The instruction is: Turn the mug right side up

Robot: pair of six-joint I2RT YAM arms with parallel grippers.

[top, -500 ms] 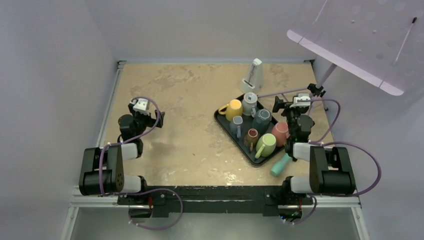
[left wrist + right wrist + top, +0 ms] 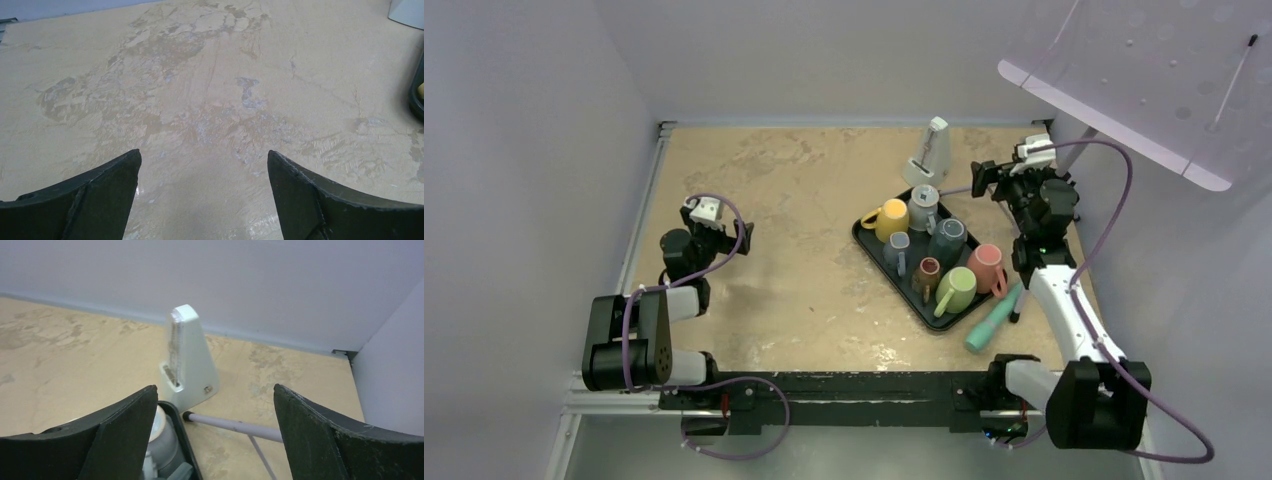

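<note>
A black tray (image 2: 870, 246) holds several mugs: yellow (image 2: 890, 219), grey (image 2: 924, 208), dark blue (image 2: 947, 240), small blue (image 2: 897, 246), brown (image 2: 927, 271), green (image 2: 957, 290) and pink (image 2: 985, 264). The grey mug (image 2: 162, 440) seems to stand base up at the tray's far corner. My right gripper (image 2: 986, 180) is open and empty, raised just right of that corner; in the right wrist view (image 2: 215, 387) its jaws stand wide, with the grey mug by the left finger. My left gripper (image 2: 705, 212) is open and empty, far left of the tray, over bare table (image 2: 204, 152).
A white metronome (image 2: 930, 150) stands behind the tray and also shows in the right wrist view (image 2: 187, 360). A stand's thin grey leg (image 2: 235, 425) lies by the tray corner. A teal pen-like object (image 2: 989, 322) lies off the tray's front right. Walls enclose the table.
My right arm has stretched out, and its gripper has risen near the tray's back right corner. The left arm has not moved.
</note>
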